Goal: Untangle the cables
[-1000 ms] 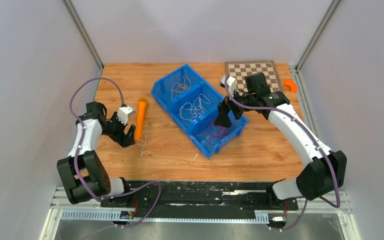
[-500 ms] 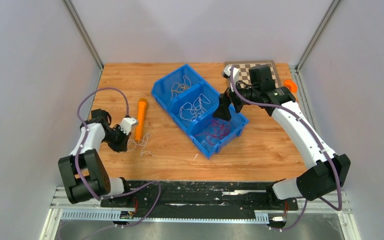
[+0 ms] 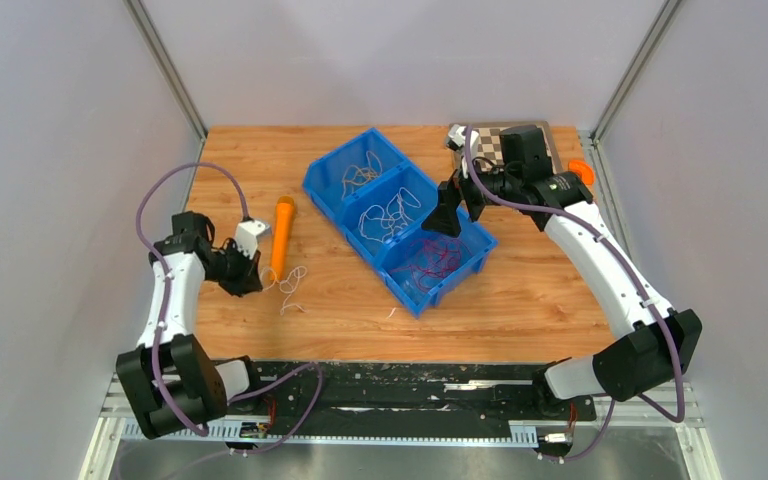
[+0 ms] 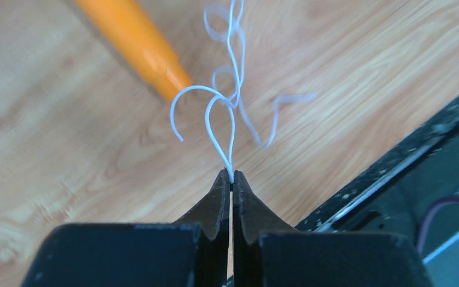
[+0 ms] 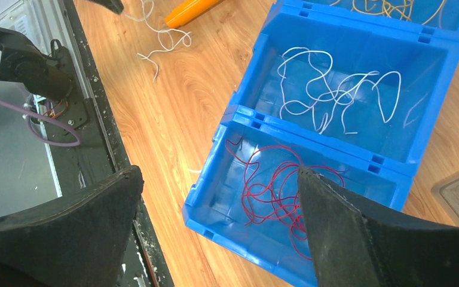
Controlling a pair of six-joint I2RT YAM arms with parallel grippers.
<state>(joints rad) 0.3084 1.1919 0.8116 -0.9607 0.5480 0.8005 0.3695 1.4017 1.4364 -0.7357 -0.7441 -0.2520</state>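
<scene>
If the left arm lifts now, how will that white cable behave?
Likely floppy: the white cable curls in loose loops beyond the left gripper. Probably very light, being so thin. Its crossed strands may drag along together.

A robotics lab test cell: plain pale enclosure walls on aluminium frame posts box in a wood-grain counter, and a brown-and-white checkerboard board lies just beyond the right hand.

A curly white cable lies loosely looped left of centre. Mid-frame, white cables, red cables and seemingly yellow cables lie in separate clusters.
</scene>
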